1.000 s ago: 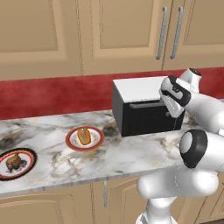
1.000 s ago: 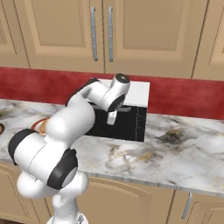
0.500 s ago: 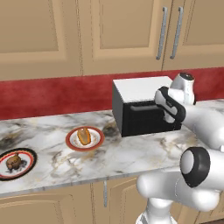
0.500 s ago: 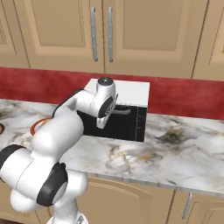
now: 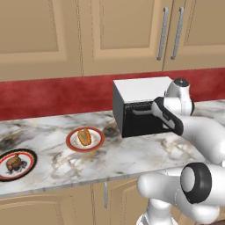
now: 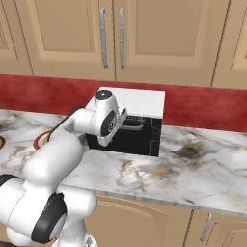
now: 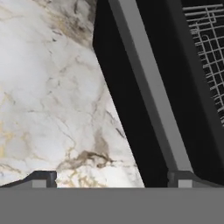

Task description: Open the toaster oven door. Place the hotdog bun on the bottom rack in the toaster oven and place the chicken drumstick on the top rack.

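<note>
Gripper (image 7: 113,177), jaws spread wide and empty, sits at the toaster oven door (image 7: 131,87) (seemingly partly lowered); hotdog bun (image 5: 84,137) rests mid-left on the bench (image 5: 132,154).

White arm reaches the toaster oven (image 6: 144,103) (black, white-topped) on the counter (image 6: 202,169).

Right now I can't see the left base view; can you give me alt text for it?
The open gripper is at the handle of the toaster oven door, which looks slightly ajar at the top of the black toaster oven on a marble counter. To the left sit the hotdog bun and, further left, the chicken drumstick, each on its own plate.
</note>
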